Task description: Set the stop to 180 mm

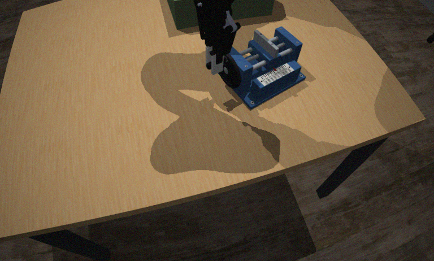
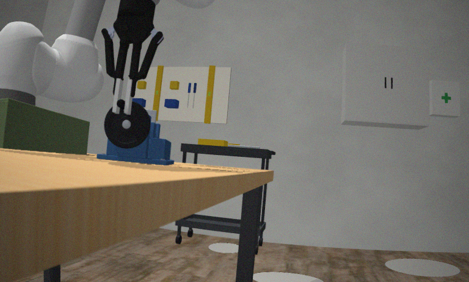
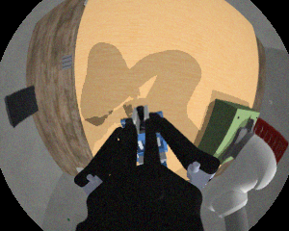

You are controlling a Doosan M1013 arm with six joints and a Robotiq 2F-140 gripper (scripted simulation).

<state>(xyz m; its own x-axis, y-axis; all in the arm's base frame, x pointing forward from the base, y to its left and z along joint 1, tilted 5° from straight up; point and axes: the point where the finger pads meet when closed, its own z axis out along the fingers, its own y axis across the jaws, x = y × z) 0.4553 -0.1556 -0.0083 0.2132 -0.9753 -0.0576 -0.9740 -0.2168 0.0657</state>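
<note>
A blue fixture (image 1: 287, 40) (image 2: 159, 149) stands on the table. Its black handwheel (image 1: 235, 79) (image 2: 138, 132) faces the gripper side. The grey stop plate (image 1: 266, 43) sits on the blue carriage on steel rods, between the end blocks. A red pointer (image 1: 274, 69) is near the middle of the white scale (image 1: 267, 80); the numbers are too small to read. My gripper (image 1: 212, 65) (image 2: 121, 108) (image 3: 142, 111) points down, shut on the handwheel's crank knob (image 2: 120, 102). The knob is near the top of the wheel, slightly left of the hub in the exterior view. The fingers hide part of it.
A green block (image 1: 256, 5) (image 2: 44, 130) (image 3: 214, 125) under the arm's base stands behind the fixture. The wooden table (image 1: 95, 133) has its front edge well before the fixture. A dark cart (image 2: 225, 149) stands beyond the table.
</note>
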